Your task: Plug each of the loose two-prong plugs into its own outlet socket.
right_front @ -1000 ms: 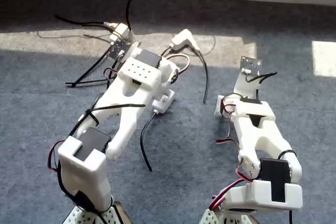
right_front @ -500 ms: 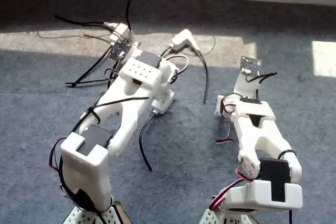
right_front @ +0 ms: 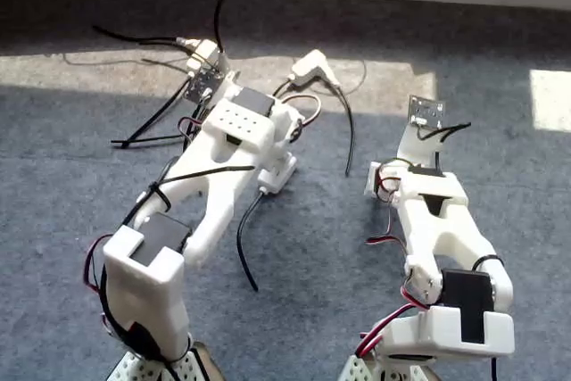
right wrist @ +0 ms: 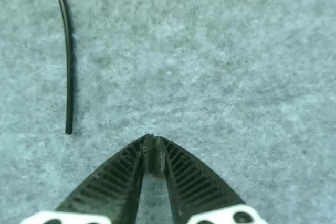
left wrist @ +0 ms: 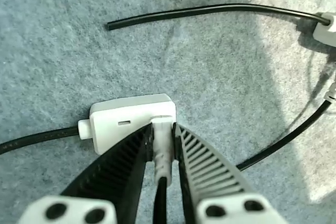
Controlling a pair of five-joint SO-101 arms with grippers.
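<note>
My left gripper (left wrist: pixel 163 127) is shut on a white two-prong plug (left wrist: pixel 162 148) whose black cord runs back between the fingers. The plug's front end is pressed against the side of a white outlet socket (left wrist: pixel 127 120) lying on the carpet. In the high view that socket (right_front: pixel 203 49) lies at the far end of the left arm (right_front: pixel 234 127). A second white plug (right_front: pixel 311 65) with a black cord lies to its right. My right gripper (right wrist: pixel 153 143) is shut on nothing and hangs over bare carpet.
A white block with a short black cord (right_front: pixel 277 172) lies beside the left arm. Loose black cords (right_front: pixel 152 118) trail across the grey carpet at the far left. A cord end (right wrist: pixel 68 127) lies near the right gripper. Another cord (left wrist: pixel 210 10) runs past the socket.
The left arm has shifted slightly, its upper part settling a little lower over the socket. The right arm has not moved.
</note>
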